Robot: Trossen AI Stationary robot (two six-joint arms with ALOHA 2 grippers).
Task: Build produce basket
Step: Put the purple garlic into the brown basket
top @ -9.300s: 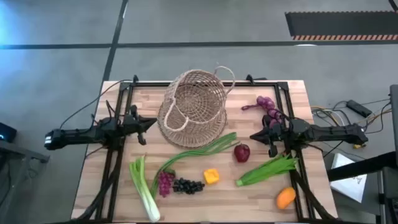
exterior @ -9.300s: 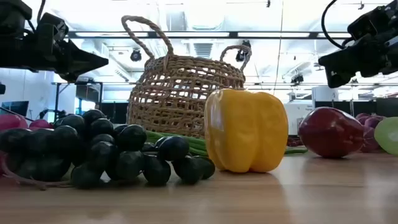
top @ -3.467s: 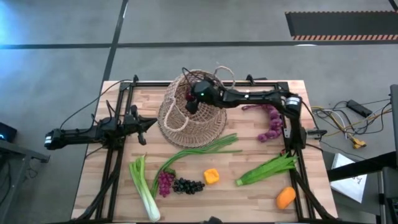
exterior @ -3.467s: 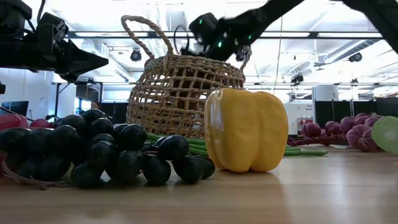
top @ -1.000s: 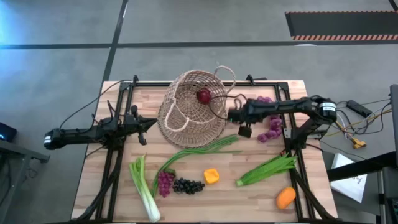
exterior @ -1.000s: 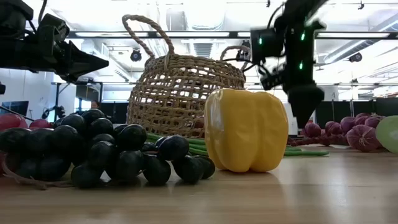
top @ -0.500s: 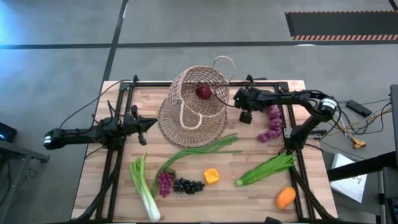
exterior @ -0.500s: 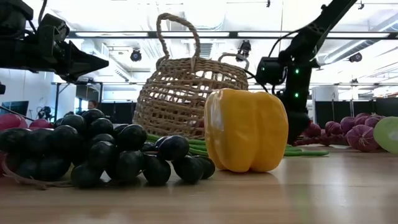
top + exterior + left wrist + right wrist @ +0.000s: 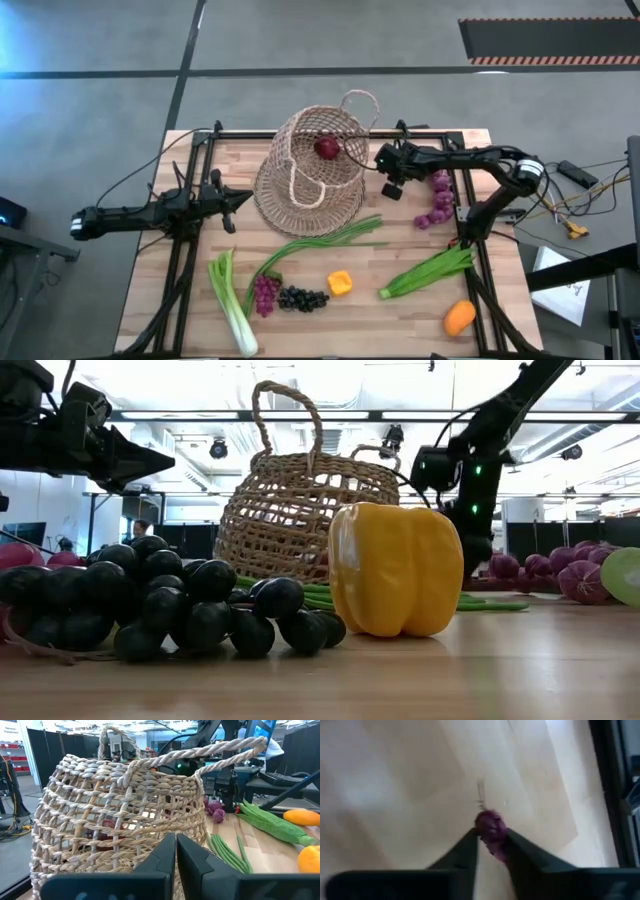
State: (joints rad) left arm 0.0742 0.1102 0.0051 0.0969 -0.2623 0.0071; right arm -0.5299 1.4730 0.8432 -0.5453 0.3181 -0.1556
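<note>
The tan wicker basket [image 9: 315,170] stands upright at the table's far middle, and a red apple [image 9: 327,149] shows inside it. My right gripper [image 9: 392,188] points down just right of the basket, beside the purple onion bunch [image 9: 436,195], its fingers close around one purple onion [image 9: 490,827]. My left gripper [image 9: 228,203] is shut and empty at the table's left, facing the basket [image 9: 115,805]. My right gripper has a single purple onion [image 9: 491,831] between its two fingertips, coming from above and pointing down. The onion sits at or just over the wooden tabletop. Whether it is joined to the bunch I cannot tell.
Long green onions [image 9: 330,238], a leek [image 9: 232,305], reddish grapes [image 9: 265,293], black grapes [image 9: 302,298], a yellow pepper piece [image 9: 340,284], leafy greens [image 9: 430,272] and an orange [image 9: 460,318] lie across the table's near half.
My right gripper has gone from the table's middle toward the far edge, to beside the purple onions. The basket has turned and shifted a little, one loop handle now standing up at its far side; the apple is now inside.
</note>
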